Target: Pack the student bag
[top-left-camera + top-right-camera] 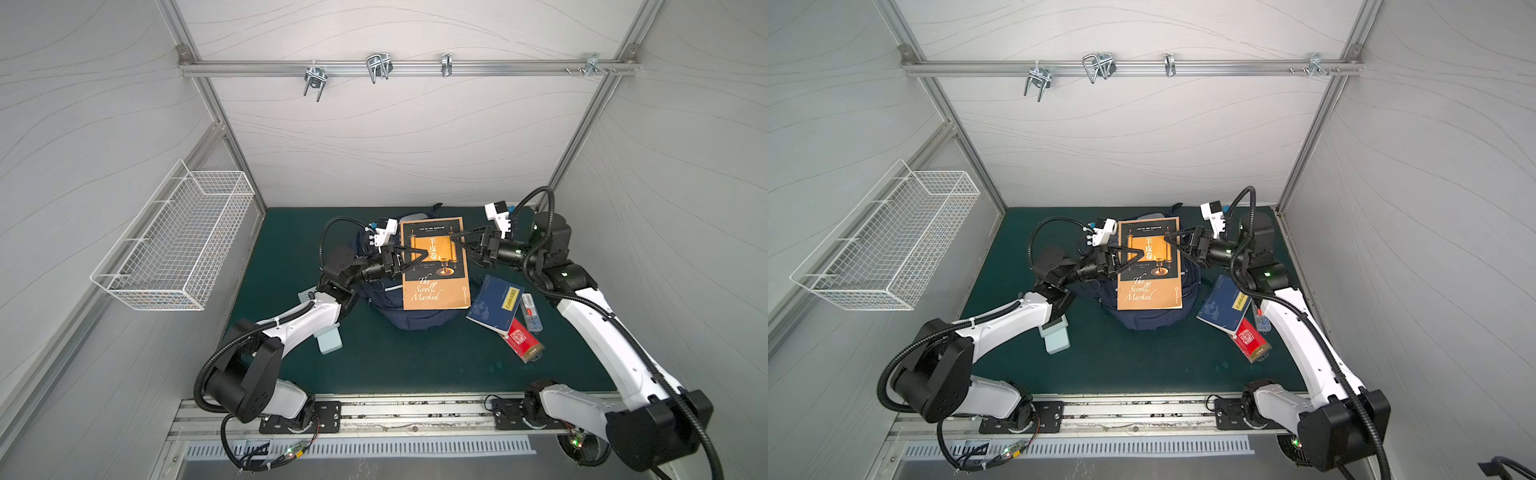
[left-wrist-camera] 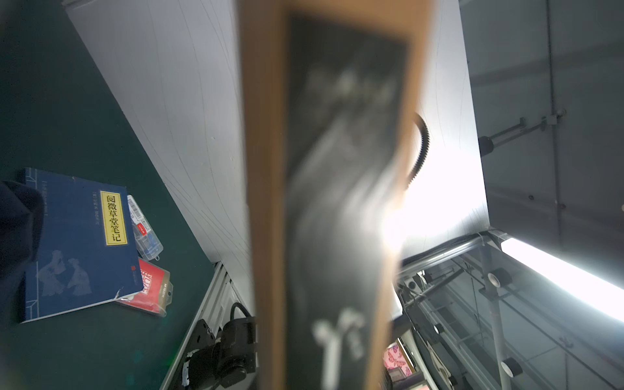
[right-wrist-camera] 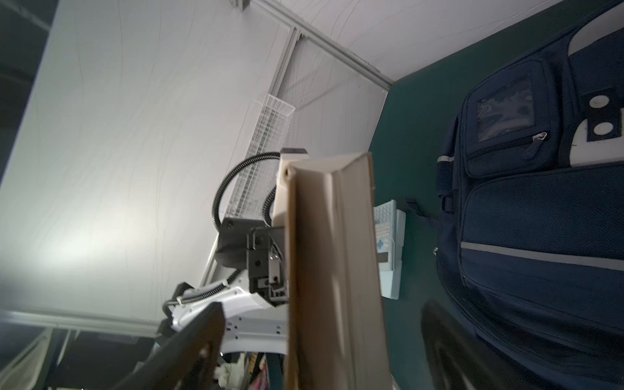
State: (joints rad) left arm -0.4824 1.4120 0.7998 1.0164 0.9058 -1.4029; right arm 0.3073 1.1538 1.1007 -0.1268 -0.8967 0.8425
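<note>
We see left gripper (image 1: 424,254) clamped on orange book (image 1: 436,286), right gripper (image 1: 465,248) spread open opposite, student bag (image 3: 540,219) beneath both, its white patch (image 3: 582,138) shown only from the right wrist.

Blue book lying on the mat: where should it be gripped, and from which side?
Pinch the blue book at its near edge, by the corner resting on the red pack: that end looks propped off the mat. Come from the front; a clear case crowds its right edge.
</note>
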